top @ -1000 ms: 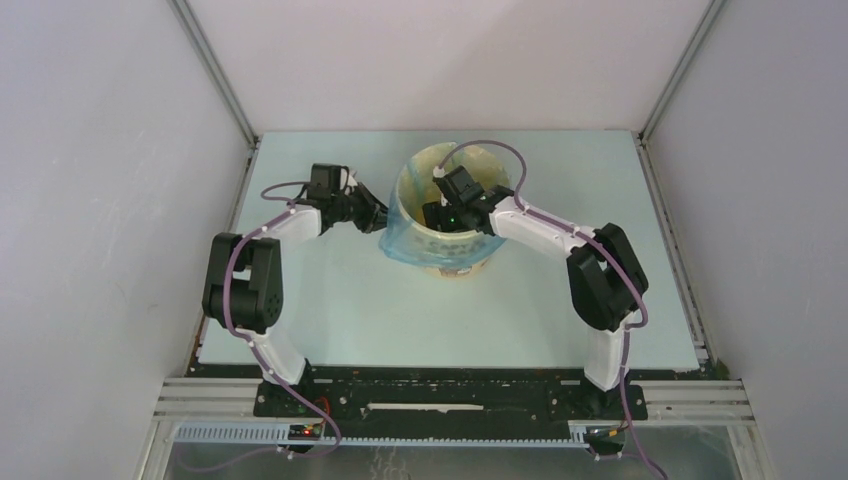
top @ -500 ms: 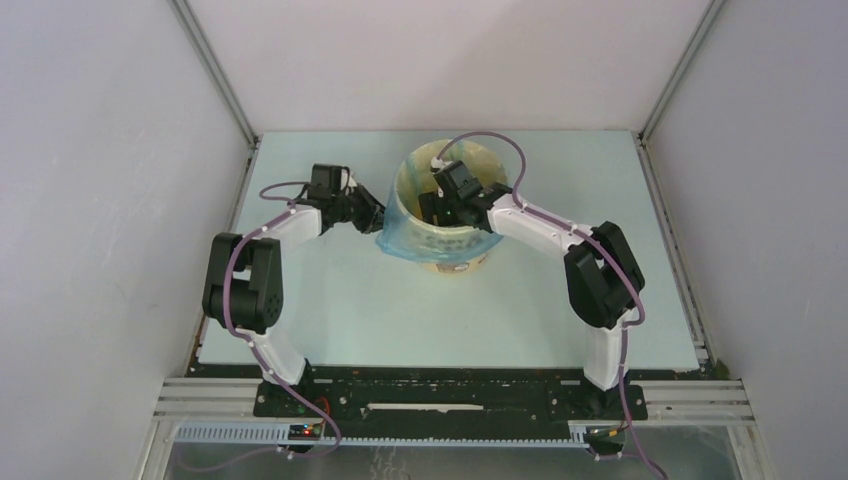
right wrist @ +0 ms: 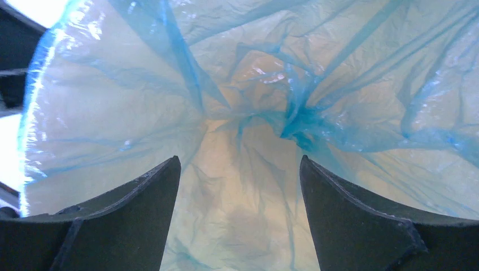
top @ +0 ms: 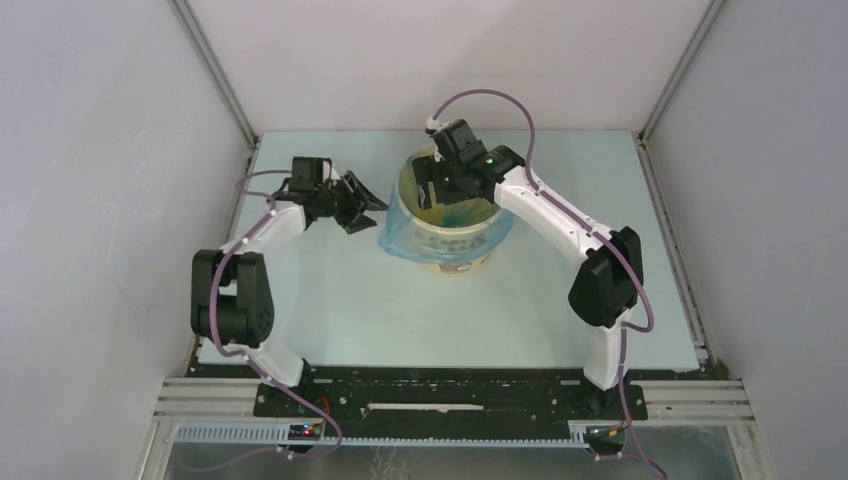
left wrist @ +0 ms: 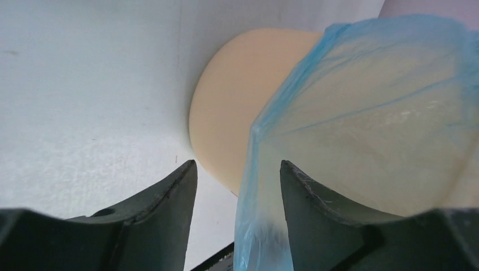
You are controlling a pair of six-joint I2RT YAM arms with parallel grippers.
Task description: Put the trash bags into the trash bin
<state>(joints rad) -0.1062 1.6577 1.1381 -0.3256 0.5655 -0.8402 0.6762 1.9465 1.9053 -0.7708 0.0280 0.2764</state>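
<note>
Top external view: the trash bin (top: 462,262) stands upright in the middle of the table (top: 350,310). The light-blue trash bag (top: 400,238) lines its mouth and is folded over the left and near rim, down the outer wall.
Left gripper (top: 366,210): just beside the bin's left side, level with the draped film.
Left wrist view alone: its fingers (left wrist: 164,209) are spread. The bag's hanging edge falls into the gap between them, nearer one finger, though contact cannot be told. Bare pale-yellow bin wall shows past the film's edge.
Right gripper (top: 440,192): over the far part of the bin's mouth, pointing down into it.
Right wrist view alone: its fingers (right wrist: 361,220) are held apart with nothing between them. Below lies wrinkled, glossy film gathered into a bunch of folds, with the bin's yellow showing through.
Overhead alone: brown print on the near wall, under the bag's hem.
</note>
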